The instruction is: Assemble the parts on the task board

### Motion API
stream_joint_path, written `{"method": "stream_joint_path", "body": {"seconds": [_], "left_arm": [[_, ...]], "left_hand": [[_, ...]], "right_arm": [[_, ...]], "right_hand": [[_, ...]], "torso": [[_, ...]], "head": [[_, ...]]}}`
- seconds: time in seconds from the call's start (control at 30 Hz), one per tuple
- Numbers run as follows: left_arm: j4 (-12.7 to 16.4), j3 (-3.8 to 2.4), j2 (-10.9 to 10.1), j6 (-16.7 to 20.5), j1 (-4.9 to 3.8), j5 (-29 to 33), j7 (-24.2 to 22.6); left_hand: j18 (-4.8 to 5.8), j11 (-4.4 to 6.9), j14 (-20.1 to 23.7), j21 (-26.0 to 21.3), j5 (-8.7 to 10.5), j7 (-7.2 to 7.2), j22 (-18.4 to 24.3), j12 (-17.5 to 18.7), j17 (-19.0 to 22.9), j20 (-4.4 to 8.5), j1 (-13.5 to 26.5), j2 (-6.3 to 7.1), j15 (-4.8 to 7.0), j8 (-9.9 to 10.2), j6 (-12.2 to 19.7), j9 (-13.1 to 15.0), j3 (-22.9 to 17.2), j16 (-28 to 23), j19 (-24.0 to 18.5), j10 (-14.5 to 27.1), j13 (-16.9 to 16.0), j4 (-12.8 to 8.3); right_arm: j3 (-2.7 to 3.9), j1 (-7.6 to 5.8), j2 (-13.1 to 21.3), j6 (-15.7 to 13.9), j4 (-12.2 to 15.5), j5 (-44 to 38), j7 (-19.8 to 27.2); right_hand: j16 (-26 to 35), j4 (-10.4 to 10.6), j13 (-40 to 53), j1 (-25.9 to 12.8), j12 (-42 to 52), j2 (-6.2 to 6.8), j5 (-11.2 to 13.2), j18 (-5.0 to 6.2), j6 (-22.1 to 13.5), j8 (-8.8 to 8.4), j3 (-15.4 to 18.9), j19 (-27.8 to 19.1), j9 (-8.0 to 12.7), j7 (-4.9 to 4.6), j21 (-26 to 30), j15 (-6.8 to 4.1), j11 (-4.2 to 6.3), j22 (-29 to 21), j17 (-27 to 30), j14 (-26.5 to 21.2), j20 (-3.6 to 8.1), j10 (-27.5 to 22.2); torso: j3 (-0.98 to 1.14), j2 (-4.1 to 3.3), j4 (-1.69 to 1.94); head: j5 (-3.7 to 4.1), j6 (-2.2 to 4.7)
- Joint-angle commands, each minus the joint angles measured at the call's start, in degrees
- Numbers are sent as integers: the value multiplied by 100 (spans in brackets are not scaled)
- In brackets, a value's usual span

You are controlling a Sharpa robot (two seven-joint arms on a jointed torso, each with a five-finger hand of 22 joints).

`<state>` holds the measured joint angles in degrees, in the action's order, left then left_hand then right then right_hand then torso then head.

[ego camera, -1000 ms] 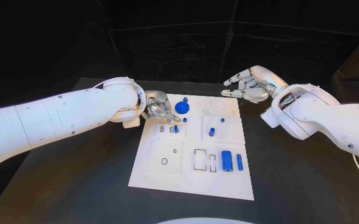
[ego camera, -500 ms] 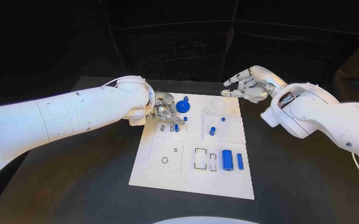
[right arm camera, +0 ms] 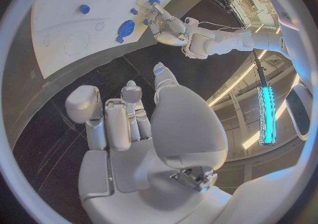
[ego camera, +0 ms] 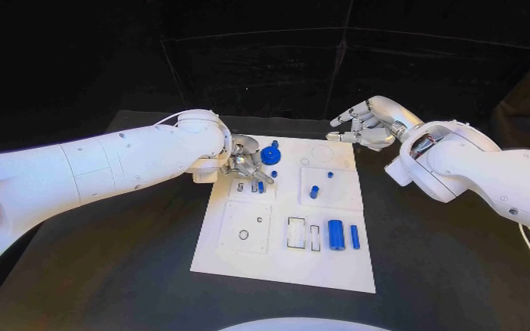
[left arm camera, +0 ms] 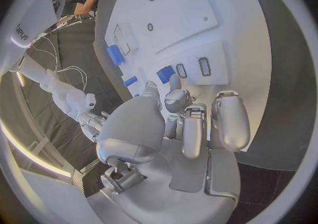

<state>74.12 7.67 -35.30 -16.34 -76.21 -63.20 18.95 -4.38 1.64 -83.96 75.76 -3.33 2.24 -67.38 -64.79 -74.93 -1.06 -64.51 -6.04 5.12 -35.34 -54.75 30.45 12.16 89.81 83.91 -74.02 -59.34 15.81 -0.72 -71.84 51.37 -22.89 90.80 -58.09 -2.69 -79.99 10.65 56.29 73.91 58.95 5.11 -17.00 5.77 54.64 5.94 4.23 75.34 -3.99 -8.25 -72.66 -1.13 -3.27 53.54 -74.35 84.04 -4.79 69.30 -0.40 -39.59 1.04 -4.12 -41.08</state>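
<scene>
One white board (ego camera: 282,266) lies mid-frame on one black table (ego camera: 99,285). Eight blue parts show on it: a disc (ego camera: 269,156) and two small pieces (ego camera: 274,146) at upper centre, a piece (ego camera: 260,187) by the slots, two pegs (ego camera: 314,191) (ego camera: 329,175), and two bars (ego camera: 335,235) (ego camera: 354,237) at lower right. Two hands: left (ego camera: 243,161), right (ego camera: 364,128).
</scene>
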Motion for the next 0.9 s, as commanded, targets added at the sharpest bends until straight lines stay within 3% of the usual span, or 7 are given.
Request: {"method": "stream_joint_path", "body": {"seconds": [0.03,0.9], "left_arm": [[-20,1,24,-132,-12,-41,53],[-143,25,182,-280,-16,-43,70]], "left_hand": [[39,11,-604,28,30,2,-4,-20,-1507,38,47,-10,25,-19,26,6,28,19,141,-2,-1,0],[41,14,-604,65,26,-2,-62,-61,-1507,35,-200,-76,25,-115,121,186,-86,19,114,9,-50,-277]], "right_arm": [[6,-12,-11,52,-5,-39,-5],[5,-12,-50,139,-43,-60,-46]], "right_hand": [[37,-7,-12,3,-20,-68,-41,96,22,32,33,-34,-6,-1,30,-7,0,-11,11,248,-4,1],[53,-3,-10,6,-16,-81,-63,101,28,39,43,-44,-7,2,47,-8,2,-39,32,244,-2,4]], "torso": [[-2,1,1],[-2,-2,5]], "head": [[2,-13],[5,-73]]}}
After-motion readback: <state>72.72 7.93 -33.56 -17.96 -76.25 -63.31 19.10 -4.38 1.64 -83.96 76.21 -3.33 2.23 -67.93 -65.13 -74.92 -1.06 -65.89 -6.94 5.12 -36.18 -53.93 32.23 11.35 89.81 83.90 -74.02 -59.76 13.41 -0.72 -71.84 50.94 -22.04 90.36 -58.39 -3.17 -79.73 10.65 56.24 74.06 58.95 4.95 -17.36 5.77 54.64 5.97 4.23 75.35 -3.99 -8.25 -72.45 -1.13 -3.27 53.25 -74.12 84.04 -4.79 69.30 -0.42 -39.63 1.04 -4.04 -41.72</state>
